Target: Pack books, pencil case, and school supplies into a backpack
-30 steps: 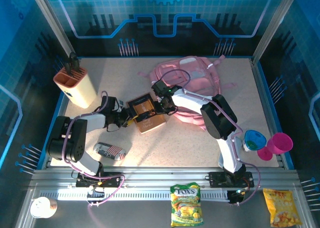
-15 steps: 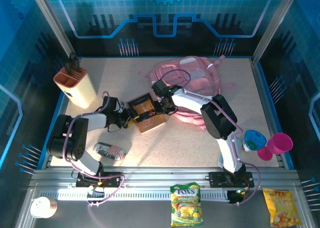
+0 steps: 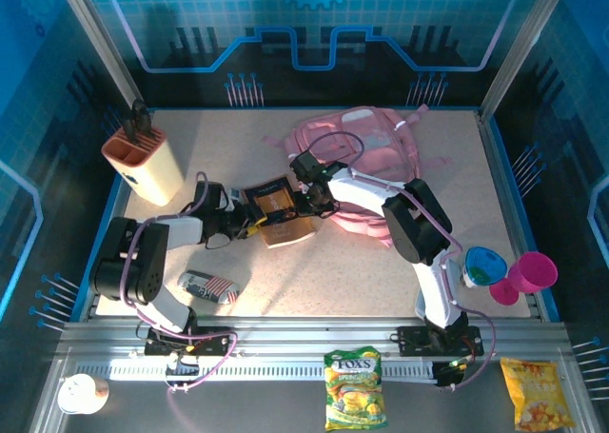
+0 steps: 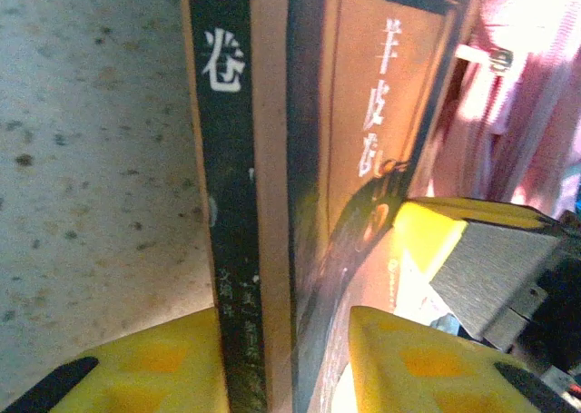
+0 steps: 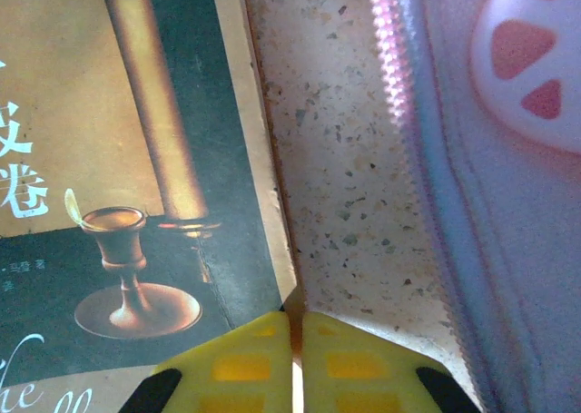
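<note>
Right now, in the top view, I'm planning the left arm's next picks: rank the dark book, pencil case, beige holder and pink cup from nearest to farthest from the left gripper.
From the left gripper:
1. dark book, between its fingers, table centre
2. pencil case, near-left
3. beige holder, far-left corner
4. pink cup, right edge

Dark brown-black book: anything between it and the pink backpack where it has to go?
Nothing loose. Between the dark brown-black book and the pink fabric backpack lies just a bare strip of speckled table; the right fingers are shut at the book's corner on that side.
</note>
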